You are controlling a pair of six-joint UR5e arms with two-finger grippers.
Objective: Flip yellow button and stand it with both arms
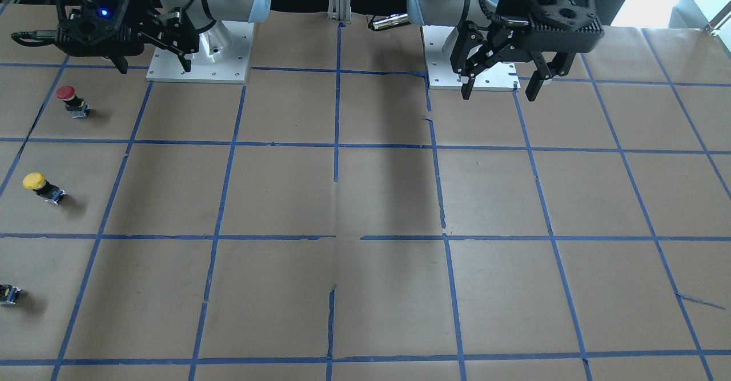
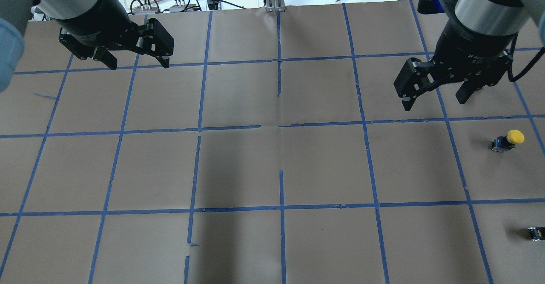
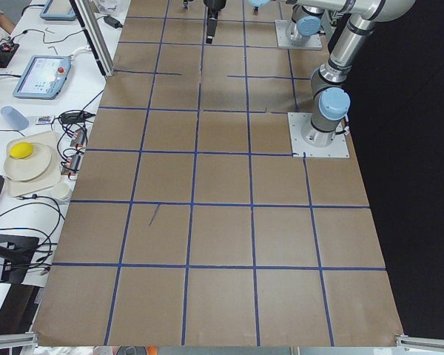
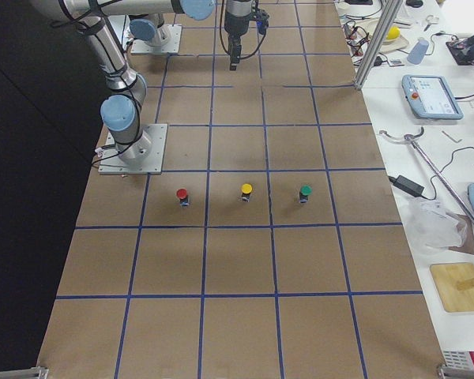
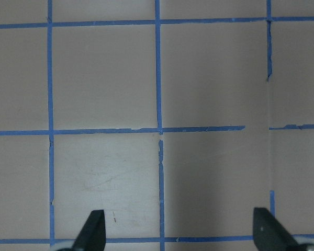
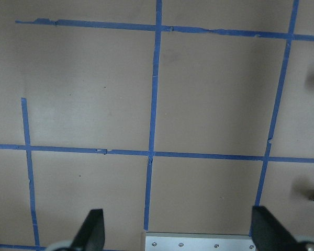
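Observation:
The yellow button (image 1: pixel 40 185) has a yellow cap, a black body and a grey base. It appears to stand cap up on the paper-covered table, far on my right side; it also shows in the overhead view (image 2: pixel 509 140) and the exterior right view (image 4: pixel 246 192). My right gripper (image 2: pixel 435 101) hovers open and empty above the table, apart from the button; it also shows front-facing (image 1: pixel 154 65). My left gripper (image 2: pixel 138 64) hovers open and empty at the far left, also seen front-facing (image 1: pixel 499 92). The left wrist view shows only spread fingertips (image 5: pixel 91 232) (image 6: pixel 91 230) over bare paper; the right one also shows part of a base plate and of a button.
A red-capped button (image 1: pixel 71 100) stands in the row nearer the robot than the yellow one. A green-capped one (image 4: pixel 305 192) stands on its other side. A small dark part (image 2: pixel 537 233) lies at the table's right edge. Arm base plates (image 1: pixel 200 55) (image 1: pixel 474 78) sit at the robot's side.

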